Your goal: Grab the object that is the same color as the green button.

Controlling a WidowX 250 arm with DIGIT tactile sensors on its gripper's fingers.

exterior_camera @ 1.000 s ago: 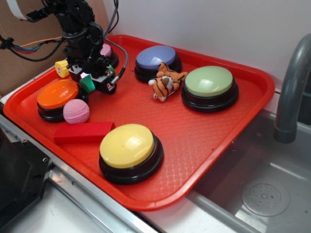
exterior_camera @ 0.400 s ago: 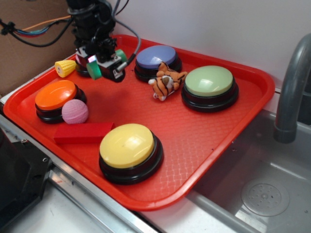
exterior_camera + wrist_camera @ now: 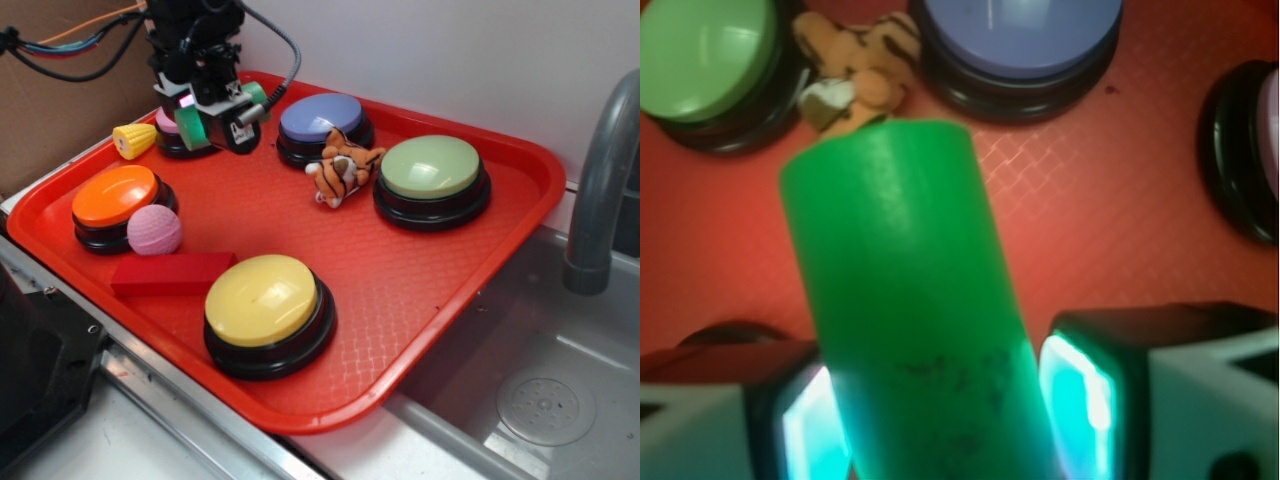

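Five buttons, one green cylinder (image 3: 910, 300) apparently clamped in the pincer (image 3: 215, 118).

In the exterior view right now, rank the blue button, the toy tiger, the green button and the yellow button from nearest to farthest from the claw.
1. Blue button, just beside the claw, which holds the green cylinder.
2. Toy tiger, in front of the blue button.
3. Green button, across the tray near its far side.
4. Yellow button, at the tray's front edge.

The exterior view looks down obliquely from in front of the tray (image 3: 500, 200). The wrist view hangs close above it; both share the green button (image 3: 431, 167) (image 3: 702, 45).
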